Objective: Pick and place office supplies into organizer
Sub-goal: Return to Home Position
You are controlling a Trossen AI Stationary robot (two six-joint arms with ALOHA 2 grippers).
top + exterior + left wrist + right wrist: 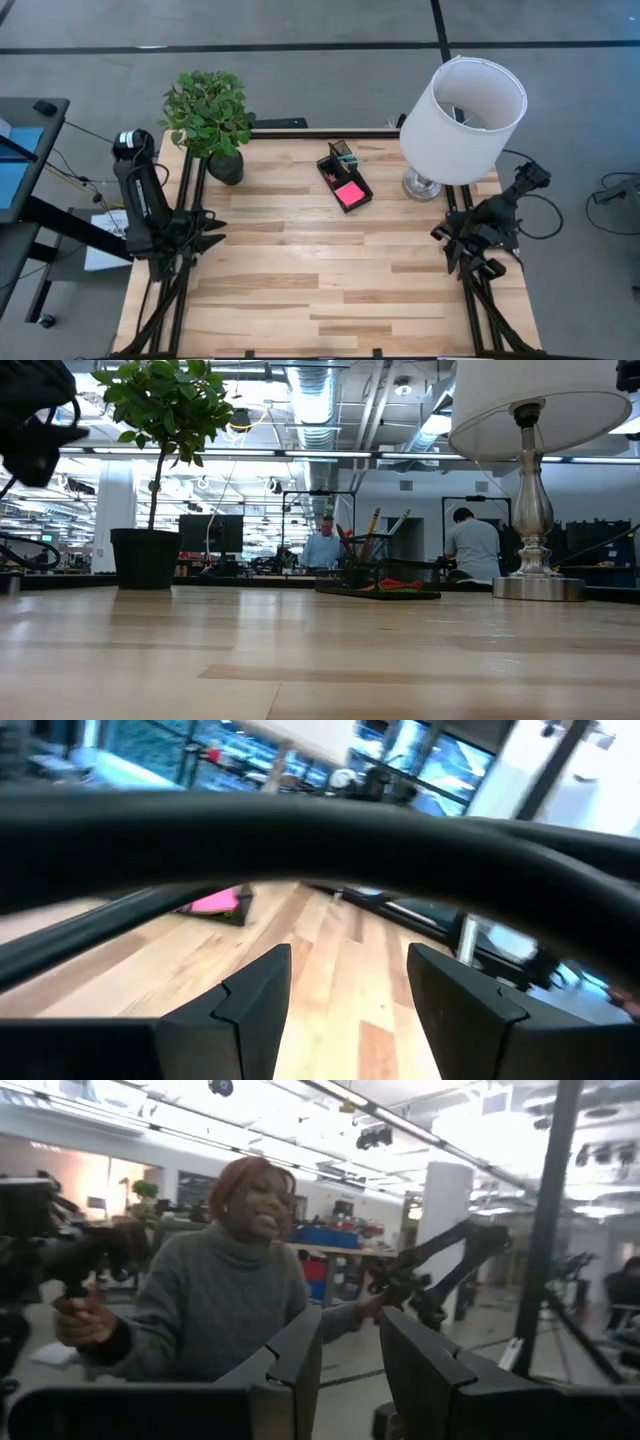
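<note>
1. Starting at the left edge of the pale wooden table, the left arm sits folded low. The left gripper points inward over the boards. In its wrist view the two dark fingers stand well apart, with bare wood between them and nothing held.
2. A leafy green potted plant in a black pot stands at the back left corner, near that arm.
3. The small black rectangular desk organizer rests at back centre, between plant and lamp and well apart from both grippers. A pink sticky-note pad lies in its low tray. The low view shows slim pens and a pencil leaning upright in the taller section.
4. A white-shaded lamp on a silver metal base stands just to the right of the organizer.
5. The right arm sits folded at the right edge. The right gripper is empty, its fingers parted by a narrow gap. Beyond them, off the table, is a person in a grey knit sweater.
</note>
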